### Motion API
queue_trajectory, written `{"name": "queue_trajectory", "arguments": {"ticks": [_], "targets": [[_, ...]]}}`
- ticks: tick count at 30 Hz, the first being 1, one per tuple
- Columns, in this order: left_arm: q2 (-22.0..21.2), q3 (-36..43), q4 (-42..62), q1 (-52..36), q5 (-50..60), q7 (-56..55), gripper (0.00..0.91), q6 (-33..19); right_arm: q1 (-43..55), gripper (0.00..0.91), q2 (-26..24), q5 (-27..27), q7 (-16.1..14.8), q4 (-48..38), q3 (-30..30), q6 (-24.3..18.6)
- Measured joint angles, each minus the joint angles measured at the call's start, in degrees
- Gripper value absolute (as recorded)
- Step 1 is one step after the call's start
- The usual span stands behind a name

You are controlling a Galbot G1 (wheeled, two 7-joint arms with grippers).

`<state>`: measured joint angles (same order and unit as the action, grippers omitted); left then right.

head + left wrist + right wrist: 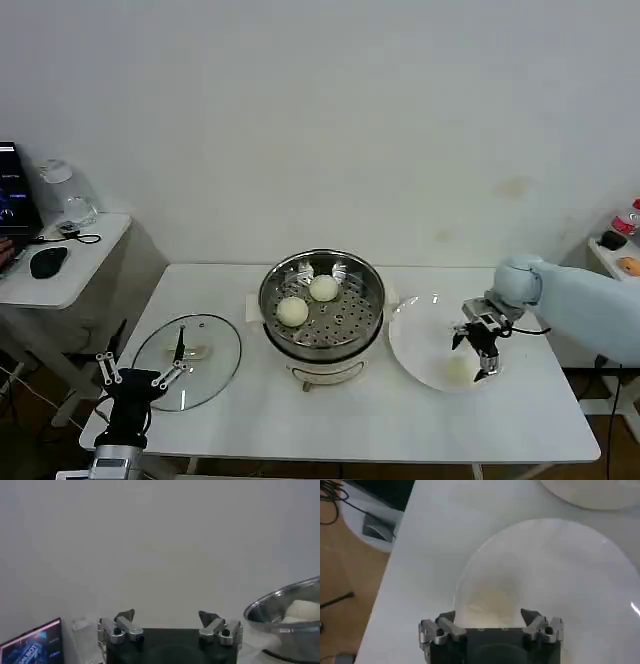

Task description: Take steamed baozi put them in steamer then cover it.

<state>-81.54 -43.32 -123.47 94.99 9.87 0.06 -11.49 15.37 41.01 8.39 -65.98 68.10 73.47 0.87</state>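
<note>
The steamer, a shiny steel pot on a white base, stands at the table's middle with two steamed baozi on its perforated tray. A third baozi lies on the white plate to the right. My right gripper hangs just over it, open, with the bun between the spread jaws. The glass cover lies flat on the table at the left. My left gripper waits open near the front left corner, beside the cover; its wrist view shows the steamer's rim.
A side table with a mouse and cables stands at the far left. A bottle sits on a shelf at the far right. The plate lies close to the table's right edge.
</note>
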Motion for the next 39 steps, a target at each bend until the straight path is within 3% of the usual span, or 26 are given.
{"name": "queue_trajectory", "arguments": {"ticks": [9, 13, 15, 25, 39], "targets": [[0.0, 0.0, 0.4, 0.0, 0.0, 0.1, 0.907, 0.0, -2.0, 0.907, 1.5, -1.5, 0.0, -2.4, -1.2, -0.1], [0.0, 0.0, 0.4, -0.1, 0.0, 0.0, 0.907, 0.1, -2.9, 0.806, 1.8, -1.9, 0.1, -3.4, -1.8, -0.2], [-0.1, 0.0, 0.3, -0.1, 0.0, 0.0, 0.907, 0.1, -3.2, 0.685, 1.9, -2.2, 0.1, -3.7, -2.0, -0.2], [-0.2, 0.1, 0.1, 0.0, 0.2, 0.0, 0.907, 0.1, -3.5, 0.564, 1.6, -2.6, 0.4, -4.3, -2.8, -0.6], [-0.1, 0.0, -0.8, 0.4, 0.4, 0.0, 0.907, 0.0, 2.1, 0.574, 0.6, 0.2, 0.8, -1.9, -4.0, -2.5]]}}
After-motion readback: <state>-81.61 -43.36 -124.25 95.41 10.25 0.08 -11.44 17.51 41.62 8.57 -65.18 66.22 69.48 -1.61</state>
